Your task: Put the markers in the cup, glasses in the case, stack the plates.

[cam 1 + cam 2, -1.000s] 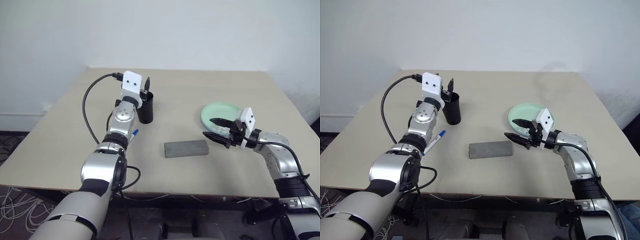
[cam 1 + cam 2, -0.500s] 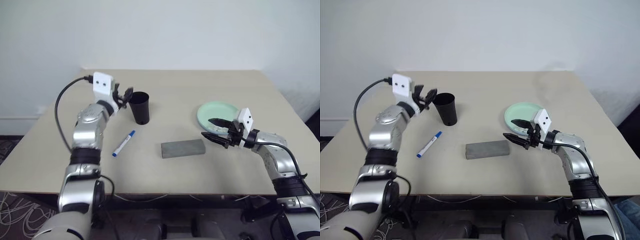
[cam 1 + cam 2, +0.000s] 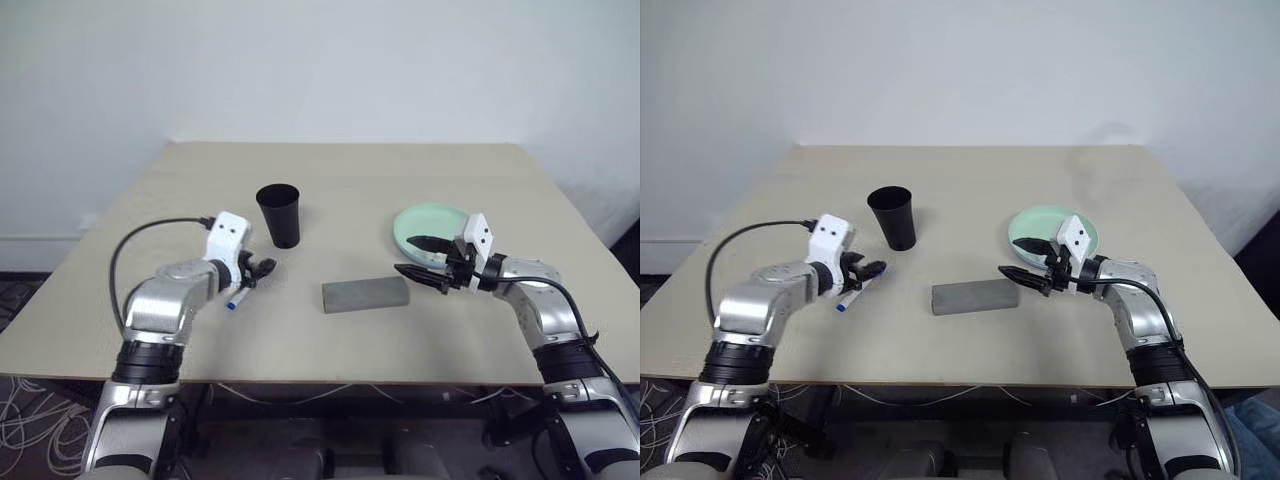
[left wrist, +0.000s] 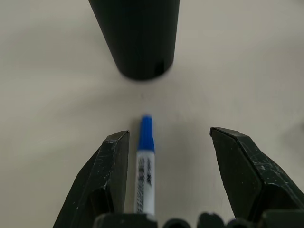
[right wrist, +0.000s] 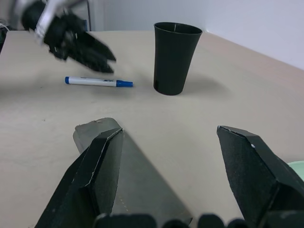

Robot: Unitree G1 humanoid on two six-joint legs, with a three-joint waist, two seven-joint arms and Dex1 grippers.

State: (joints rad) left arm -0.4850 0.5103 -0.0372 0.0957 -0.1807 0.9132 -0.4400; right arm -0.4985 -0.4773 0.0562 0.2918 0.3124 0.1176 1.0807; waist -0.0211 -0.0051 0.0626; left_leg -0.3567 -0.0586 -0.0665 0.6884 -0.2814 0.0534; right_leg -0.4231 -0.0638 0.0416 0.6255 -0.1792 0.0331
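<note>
Behind the tan table (image 3: 330,170) a plain white wall is seen, and on the left the left gripper (image 4: 168,173) is held wide and low over the marker (image 4: 144,166), which lies flat between its fingers, just short of the cup (image 3: 279,214). For a good pick, the fingers should be lowered evenly on both sides of the marker before being squeezed shut. Farther right lie the case (image 3: 366,294), shut as far as can be told, and the right gripper (image 3: 421,257), also wide and empty, beside the green plate (image 3: 430,222).
</note>
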